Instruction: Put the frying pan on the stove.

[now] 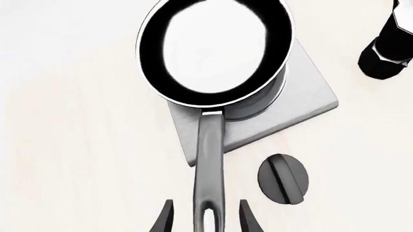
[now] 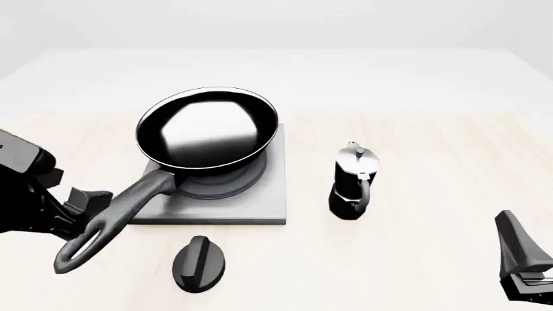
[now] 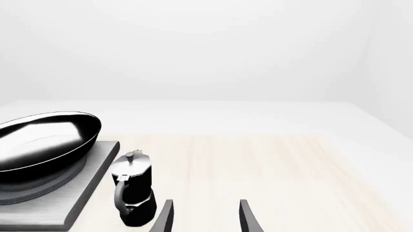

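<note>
The black frying pan sits over the round burner of the grey stove, a little off-centre toward the slab's far left and seemingly tilted. Its long grey handle runs off the slab toward the near left. My left gripper is open, with one finger on each side of the handle's loop end and gaps showing in the left wrist view. That view also shows the pan and the stove. My right gripper is open and empty at the near right, also seen in its own wrist view.
A black-and-silver moka pot stands right of the stove. A black oval knob lies in front of the stove's near edge, close to the handle's end. The pale wooden table stretches to the right.
</note>
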`<state>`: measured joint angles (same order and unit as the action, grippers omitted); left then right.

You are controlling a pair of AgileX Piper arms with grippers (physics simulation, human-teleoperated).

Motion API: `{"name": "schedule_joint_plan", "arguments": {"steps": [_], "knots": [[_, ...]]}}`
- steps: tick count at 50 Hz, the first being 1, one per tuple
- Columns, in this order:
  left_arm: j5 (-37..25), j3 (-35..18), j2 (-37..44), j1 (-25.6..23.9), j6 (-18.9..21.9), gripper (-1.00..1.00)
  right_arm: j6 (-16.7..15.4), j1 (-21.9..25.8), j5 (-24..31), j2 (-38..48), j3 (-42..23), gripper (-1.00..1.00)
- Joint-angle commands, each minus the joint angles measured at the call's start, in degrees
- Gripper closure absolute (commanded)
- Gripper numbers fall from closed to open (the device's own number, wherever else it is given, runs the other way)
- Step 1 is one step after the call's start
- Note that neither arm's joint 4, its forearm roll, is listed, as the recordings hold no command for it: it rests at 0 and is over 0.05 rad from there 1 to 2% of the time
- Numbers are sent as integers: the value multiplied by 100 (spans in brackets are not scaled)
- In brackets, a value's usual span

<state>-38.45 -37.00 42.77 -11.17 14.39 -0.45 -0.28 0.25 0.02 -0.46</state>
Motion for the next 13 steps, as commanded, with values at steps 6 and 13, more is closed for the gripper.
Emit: {"name": "schedule_joint_plan", "arguments": {"steps": [6,13], "knots": [[-884,-84,-1233,92,184,-100,1,1,4,0,0,-100],[-916,315,-1932,71,130,-100,-7,1,-33,32,-5,-100]]}}
